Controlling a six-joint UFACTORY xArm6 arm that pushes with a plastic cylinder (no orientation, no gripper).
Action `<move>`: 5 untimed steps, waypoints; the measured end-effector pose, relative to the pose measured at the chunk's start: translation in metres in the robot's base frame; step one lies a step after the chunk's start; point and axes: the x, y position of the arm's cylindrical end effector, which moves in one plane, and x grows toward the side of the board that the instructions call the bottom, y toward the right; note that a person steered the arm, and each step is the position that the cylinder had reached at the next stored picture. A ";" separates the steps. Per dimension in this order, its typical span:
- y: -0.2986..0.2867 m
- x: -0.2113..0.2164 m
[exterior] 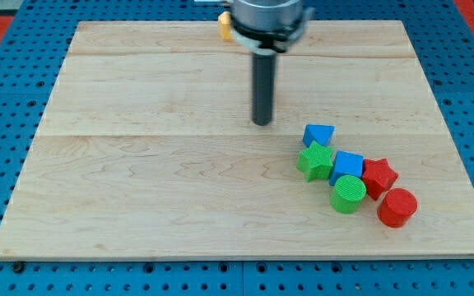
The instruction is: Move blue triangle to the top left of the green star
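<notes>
The blue triangle (318, 134) lies at the right of the wooden board (138, 164), touching the upper right of the green star (315, 160). My tip (262, 122) stands on the board up and to the left of both, a short gap from the triangle's left side and not touching it.
A blue cube (347, 165) sits right of the star, with a green cylinder (348, 194) below it, a red star (378, 177) to its right and a red cylinder (397, 207) at the lower right. A yellow block (224, 25) shows at the top edge, partly hidden by the arm.
</notes>
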 end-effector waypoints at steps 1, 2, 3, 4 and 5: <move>0.076 0.059; 0.070 0.059; 0.052 0.010; 0.132 0.006; 0.165 0.027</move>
